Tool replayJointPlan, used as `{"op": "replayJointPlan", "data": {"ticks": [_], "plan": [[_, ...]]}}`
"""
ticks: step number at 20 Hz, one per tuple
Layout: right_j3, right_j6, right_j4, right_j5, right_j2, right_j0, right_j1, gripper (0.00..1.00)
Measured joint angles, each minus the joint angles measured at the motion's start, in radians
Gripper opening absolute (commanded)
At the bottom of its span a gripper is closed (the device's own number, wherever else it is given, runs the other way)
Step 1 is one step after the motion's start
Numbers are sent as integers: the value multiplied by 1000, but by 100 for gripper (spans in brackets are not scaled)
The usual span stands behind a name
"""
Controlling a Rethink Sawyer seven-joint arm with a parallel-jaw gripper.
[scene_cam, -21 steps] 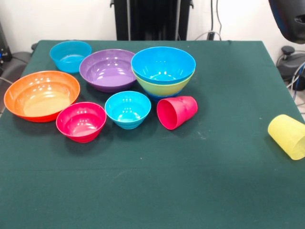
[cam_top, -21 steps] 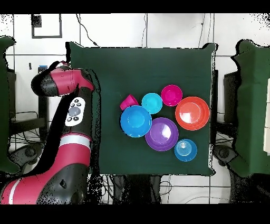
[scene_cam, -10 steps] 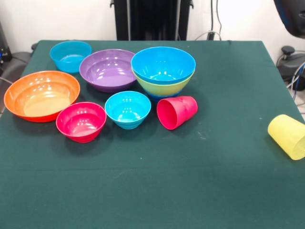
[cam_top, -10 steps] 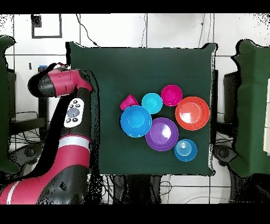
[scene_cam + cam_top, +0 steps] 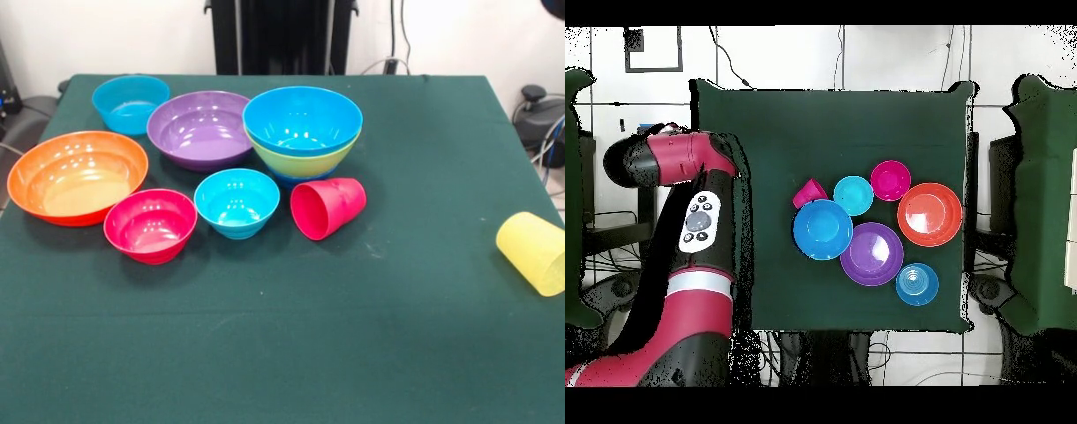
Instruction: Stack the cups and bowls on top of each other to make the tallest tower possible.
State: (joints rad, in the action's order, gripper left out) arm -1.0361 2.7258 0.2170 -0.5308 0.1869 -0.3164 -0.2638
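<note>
- Front view: tower (image 5: 302,132) stands upper centre on the green table (image 5: 415,336), bright blue bowl (image 5: 302,117) nested in lime bowl (image 5: 305,161), a darker blue sliver just showing beneath; no cup on top.
- Just left, touching or nearly so: purple bowl (image 5: 199,129). Further upper left: small blue bowl (image 5: 130,103), touching or nearly touching the purple one.
- Left edge: orange bowl (image 5: 77,176), largest and shallowest. Below and right of it, close beside: pink bowl (image 5: 150,224), then cyan bowl (image 5: 237,202).
- Red cup (image 5: 327,208) on its side just below the tower, mouth toward the lower left.
- Yellow cup (image 5: 532,252) on its side at the right edge, well apart from everything else, partly cut off by the frame.
- Overhead view: red arm (image 5: 675,160) at the left, off the table's edge, its elbow bent over the table's left border; yellow cup not visible there.
- Gripper: not seen in either view, so spread or pressed jaws impossible to tell.
- Step in hand, as a judgement: between picks, tower only begun, most bowls and both cups loose.
- Next move, likely: reach for a loose piece; either cup needs gripping across its side and turning upright, yellow one calling for a long reach toward the table's border.
- Risk: rolling of a cup under a poor pinch.
</note>
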Motion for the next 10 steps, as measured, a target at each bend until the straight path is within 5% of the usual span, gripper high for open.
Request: {"op": "replayJointPlan", "data": {"ticks": [10], "plan": [[-59, 0, -1, -39, -5, 21, -76, 100]]}}
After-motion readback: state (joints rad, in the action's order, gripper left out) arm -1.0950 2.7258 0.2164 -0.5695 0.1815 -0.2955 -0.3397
